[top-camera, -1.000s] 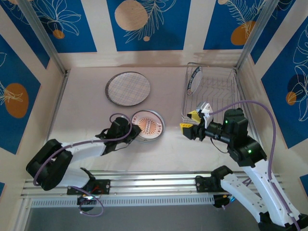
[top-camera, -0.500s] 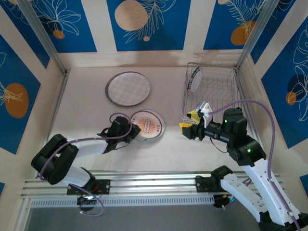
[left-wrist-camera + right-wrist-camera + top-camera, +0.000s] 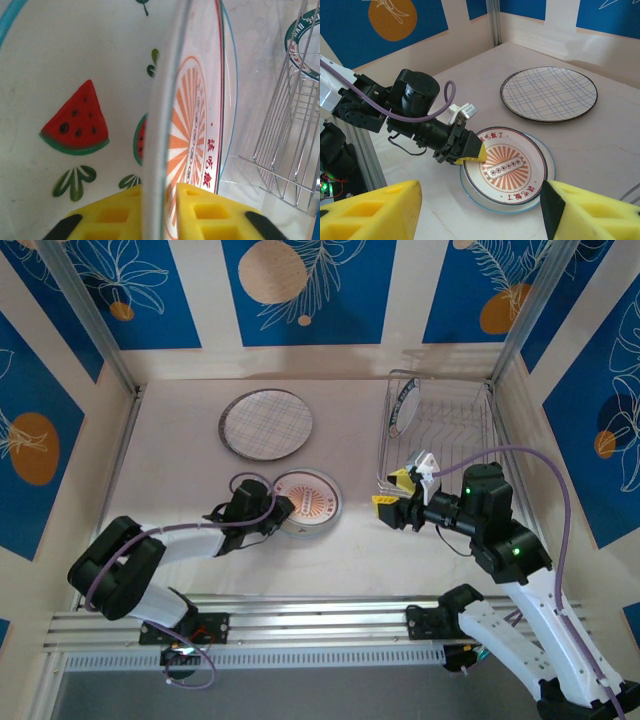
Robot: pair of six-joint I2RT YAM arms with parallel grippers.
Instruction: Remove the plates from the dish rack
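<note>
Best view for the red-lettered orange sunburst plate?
Right wrist: the round red-lettered orange sunburst plate lies face-up, whole pattern visible. Top external shows it small. Left wrist crops it, close and steeply angled.

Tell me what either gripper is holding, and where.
Left gripper straddles the red-lettered plate at its rim; grip cannot be told. Right gripper holds nothing.

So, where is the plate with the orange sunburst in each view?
Top external: sunburst plate just below centre.
Left wrist: plate right of the middle.
Right wrist: plate at lower centre.
Shared landmark: the left gripper at its rim.
</note>
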